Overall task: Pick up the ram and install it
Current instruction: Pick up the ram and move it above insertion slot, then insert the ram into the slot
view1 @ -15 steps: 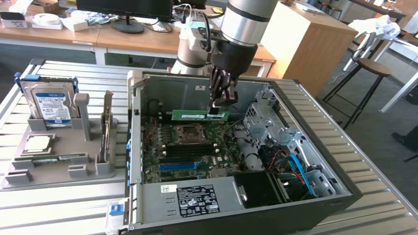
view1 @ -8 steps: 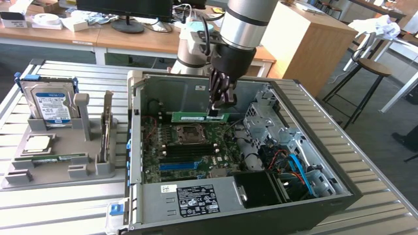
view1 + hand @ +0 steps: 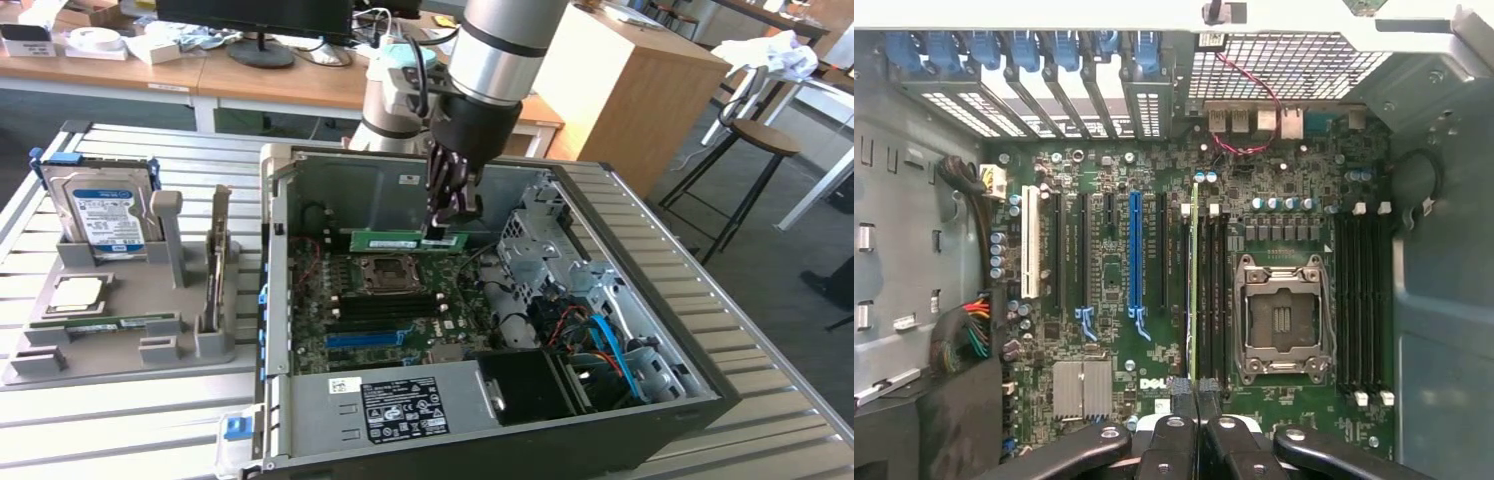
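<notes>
Inside the open computer case, over the motherboard, the gripper is hanging clenched on the ram, carrying it edge-down above the dark memory slots beside the CPU socket. If the stick is sitting tilted or offset from its slot, pressing risks jamming it against the slot wall or latches, or bending it.

**Clearance: open above, boxed at sides**

Case side off; gripper with ram hangs in free space over motherboard. Drive cage crowds the exterior view's right, power supply walls the near end. CPU socket just beside the memory slots.
</notes>
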Controlling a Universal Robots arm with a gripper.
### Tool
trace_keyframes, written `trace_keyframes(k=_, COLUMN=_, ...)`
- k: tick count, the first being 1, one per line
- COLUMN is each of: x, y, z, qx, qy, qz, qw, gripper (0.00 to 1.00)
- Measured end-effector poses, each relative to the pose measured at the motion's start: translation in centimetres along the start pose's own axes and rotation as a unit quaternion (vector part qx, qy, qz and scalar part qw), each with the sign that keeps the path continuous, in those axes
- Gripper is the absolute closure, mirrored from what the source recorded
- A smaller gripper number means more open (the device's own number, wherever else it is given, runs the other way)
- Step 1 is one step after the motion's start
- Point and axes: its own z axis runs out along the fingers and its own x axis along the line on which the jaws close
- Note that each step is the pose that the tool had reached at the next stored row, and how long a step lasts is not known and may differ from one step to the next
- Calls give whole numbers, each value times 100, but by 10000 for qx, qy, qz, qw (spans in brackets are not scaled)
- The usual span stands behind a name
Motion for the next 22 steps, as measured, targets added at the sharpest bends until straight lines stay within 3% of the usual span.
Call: trace_keyframes(k=22, x=1, y=-2, z=40, qx=1, qy=-2, qz=0, qw=10000, gripper=89)
